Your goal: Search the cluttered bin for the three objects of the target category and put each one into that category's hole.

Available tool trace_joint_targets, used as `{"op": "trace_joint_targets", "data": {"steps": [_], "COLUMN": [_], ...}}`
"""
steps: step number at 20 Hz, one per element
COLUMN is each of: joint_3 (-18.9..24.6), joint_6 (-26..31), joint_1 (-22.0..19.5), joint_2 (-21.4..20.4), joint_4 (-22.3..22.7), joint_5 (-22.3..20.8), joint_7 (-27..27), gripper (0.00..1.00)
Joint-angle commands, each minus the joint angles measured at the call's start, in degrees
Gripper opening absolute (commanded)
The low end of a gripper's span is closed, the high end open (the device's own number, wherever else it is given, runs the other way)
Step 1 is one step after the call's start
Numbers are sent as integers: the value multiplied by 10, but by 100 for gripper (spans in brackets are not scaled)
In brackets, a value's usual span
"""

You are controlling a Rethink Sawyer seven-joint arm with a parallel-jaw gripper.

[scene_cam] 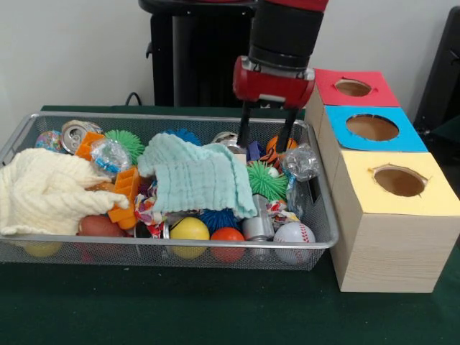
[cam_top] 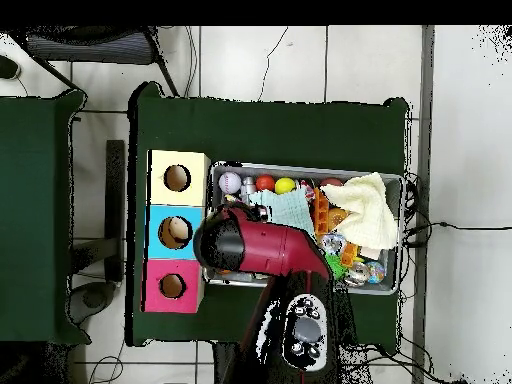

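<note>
The wire-mesh bin (scene_cam: 215,243) lies on the green table, full of clutter; it also shows in the overhead view (cam_top: 300,167). My gripper (scene_cam: 266,140) hangs over the bin's far right corner, its two black fingers (scene_cam: 244,128) apart. An orange toy with black stripes (scene_cam: 277,146) shows between the fingers, partly hidden; I cannot tell whether they touch it. I cannot make out the brown and pale yellow toys. The red-topped hole (scene_cam: 353,88) is just right of the gripper, and shows in the overhead view (cam_top: 172,286). In the overhead view the red arm (cam_top: 260,248) hides the gripper.
A cream cloth (scene_cam: 50,190) and a teal cloth (scene_cam: 198,176) cover much of the bin. A green spiky ball (scene_cam: 267,180), a baseball (scene_cam: 293,233), a yellow ball (scene_cam: 189,228) and cans lie around. The blue-topped hole (scene_cam: 371,127) and yellow-topped hole (scene_cam: 399,181) are nearer the camera.
</note>
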Motion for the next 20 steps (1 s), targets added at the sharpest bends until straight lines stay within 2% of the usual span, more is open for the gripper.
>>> {"op": "trace_joint_targets", "data": {"steps": [1,7,11,14,18,20], "joint_3": [-42,-105,-131,-128,-86,-70], "joint_6": [-22,-35,-64,-69,-69,-63], "joint_1": [-13,-2,8,10,-18,-28], "joint_2": [90,113,116,150,205,218], "joint_4": [-82,-103,-94,-90,-100,-104], "joint_5": [-27,-33,-29,-20,-9,-7], "joint_7": [78,84,97,102,88,80], "gripper": [100,100,100,100,100,100]}}
